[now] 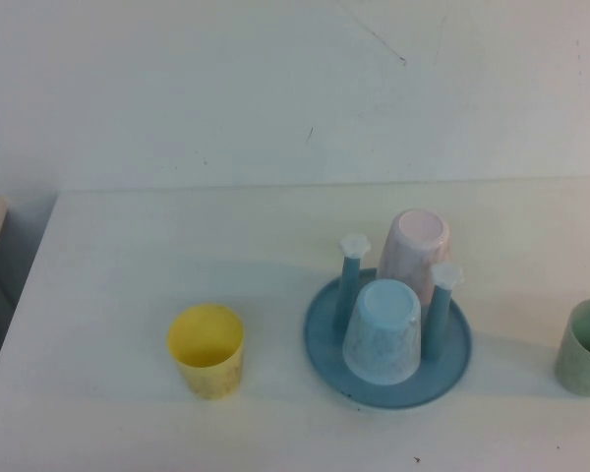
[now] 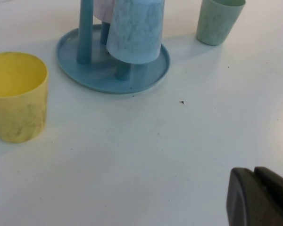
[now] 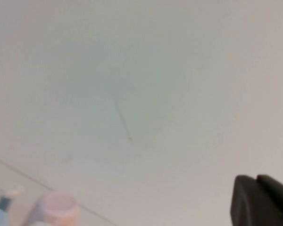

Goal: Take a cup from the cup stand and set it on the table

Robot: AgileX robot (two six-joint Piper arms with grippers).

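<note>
My left tool point(image 2: 260, 197) hangs low over the bare white surface point(image 2: 155, 150), its dark fingers pressed together with nothing between them. Ahead of it, across open surface, sits the cup stand point(image 2: 146, 77), a round blue tray with upright pegs; a light blue cup point(image 2: 134, 30) sits upside down over one peg on the side facing the tool. The yellow cup point(image 2: 16, 96) stands upright on the surface, off to one side of the left tool and just clear of the stand's rim. The mint-green cup point(image 2: 218, 21) stands upright on the surface to the right of the stand, apart from it. From the high view I see the same green cup point(image 1: 587, 347) at the right edge, well clear of the stand point(image 1: 324, 349), and a pink cup point(image 1: 413, 251) inverted on a peg at the stand's far side. My right tool point(image 3: 262, 200) is closed on nothing as well, raised and facing mostly the pale wall, with the pink cup point(image 3: 54, 209) far below and ahead of it.
</note>
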